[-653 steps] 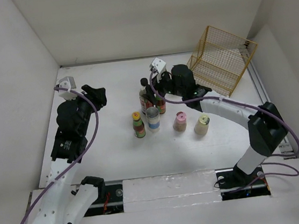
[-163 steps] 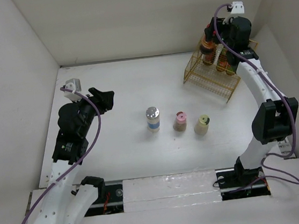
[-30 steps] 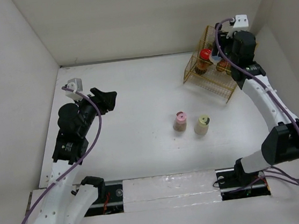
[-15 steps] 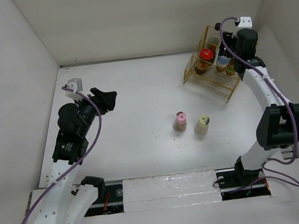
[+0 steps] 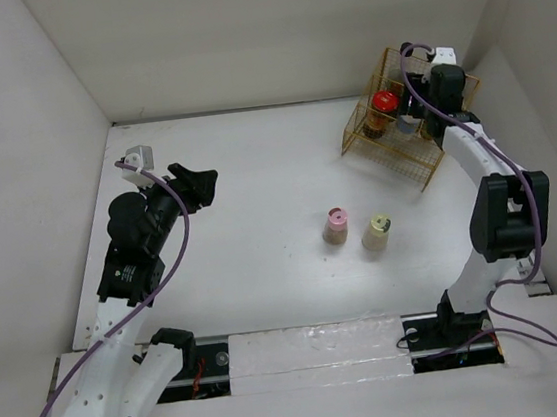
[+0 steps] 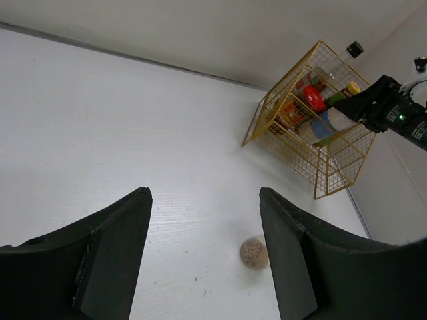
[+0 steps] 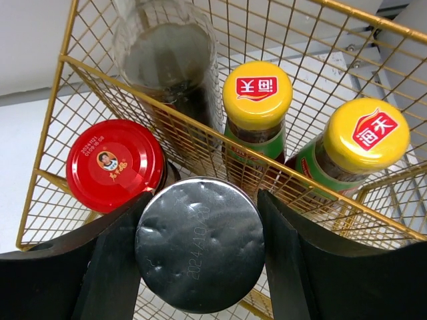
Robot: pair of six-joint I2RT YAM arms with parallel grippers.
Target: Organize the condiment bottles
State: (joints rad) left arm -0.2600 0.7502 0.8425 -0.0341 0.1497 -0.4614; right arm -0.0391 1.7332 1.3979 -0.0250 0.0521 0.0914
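Silver foil-like metal, faintly dimpled and stamped with a row of digits, tops the silver-capped jar (image 7: 200, 230). The right end effector (image 7: 200, 257) pinches this jar, one dark finger pressed against each side of the cap. It sits in the yellow wire basket (image 5: 400, 154) at the far right corner of the bench (image 5: 253, 161). In the left wrist view a blue label shows on its body.

Just beside it in the basket stands a red-capped jar (image 7: 115, 165), its lid printed with a small portrait. Behind are two yellow-capped bottles (image 7: 257, 93) with red logos on their lids and green labels at the neck. A taller dark glass bottle (image 7: 175, 63) rises at the back.

Well apart from the basket, a pink-capped bottle (image 5: 335, 225) and a cream-capped bottle (image 5: 377, 230) stand upright side by side near the middle of the bench, not touching.

The left end effector (image 6: 203, 197) hangs over the left part of the bench with its fingers spread wide and nothing between them.
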